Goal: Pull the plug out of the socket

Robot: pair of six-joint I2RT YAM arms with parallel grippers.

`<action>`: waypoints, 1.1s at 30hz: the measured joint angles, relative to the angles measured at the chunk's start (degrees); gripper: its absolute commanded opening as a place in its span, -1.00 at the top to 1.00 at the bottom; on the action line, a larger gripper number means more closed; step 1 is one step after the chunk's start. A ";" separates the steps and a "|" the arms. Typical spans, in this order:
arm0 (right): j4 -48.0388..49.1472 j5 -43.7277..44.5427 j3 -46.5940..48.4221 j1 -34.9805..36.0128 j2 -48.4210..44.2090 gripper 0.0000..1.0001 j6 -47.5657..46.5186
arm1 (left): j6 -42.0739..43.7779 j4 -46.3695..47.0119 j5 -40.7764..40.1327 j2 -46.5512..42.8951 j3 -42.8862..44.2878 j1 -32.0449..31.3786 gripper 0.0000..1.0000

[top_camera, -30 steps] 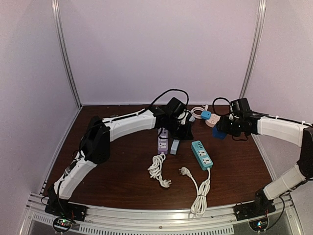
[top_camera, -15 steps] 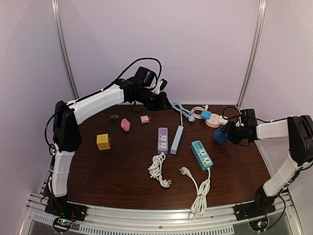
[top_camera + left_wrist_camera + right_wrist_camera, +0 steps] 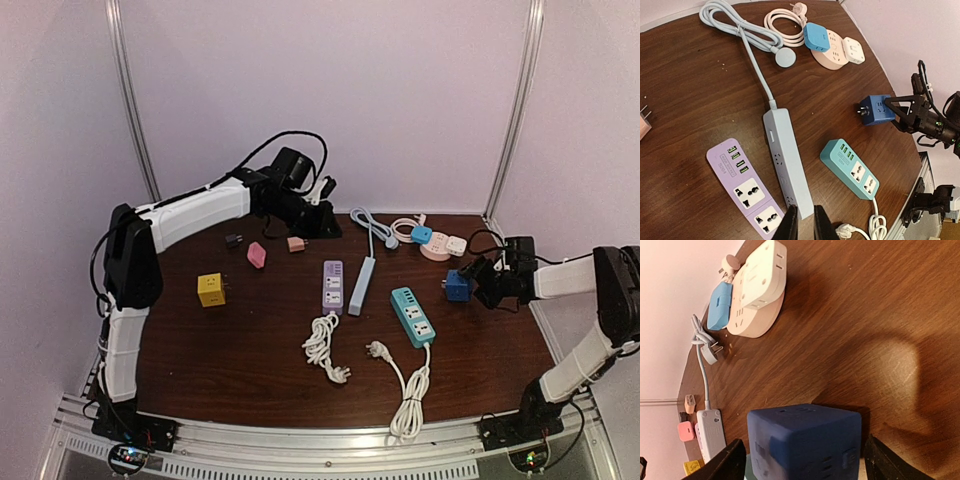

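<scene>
**Blue cube adapter clear of round socket**

The dark blue cube adapter (image 3: 457,285) sits at the right, apart from the round pink socket (image 3: 434,250). The right gripper (image 3: 800,449) closely flanks the cube, though I cannot tell if it grips. The left gripper (image 3: 805,222) is raised near the middle at the back, its fingers nearly together and holding nothing.

On the counter (image 3: 250,370), three power strips are being counted: a purple strip (image 3: 333,287), a grey-blue strip (image 3: 362,285), a teal strip (image 3: 413,316). Two cubes are being counted: a yellow cube (image 3: 210,290), a dark blue cube (image 3: 457,286). Three small adapters are being counted: black adapter (image 3: 233,240), pink adapter (image 3: 257,255), peach adapter (image 3: 296,244). One round socket (image 3: 435,253) is being counted.
</scene>
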 measured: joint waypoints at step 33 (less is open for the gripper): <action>-4.17 -1.36 28.26 -4.11 22.45 -0.73 -3.17 | -0.02 2.54 -0.20 -1.20 -2.21 0.28 0.74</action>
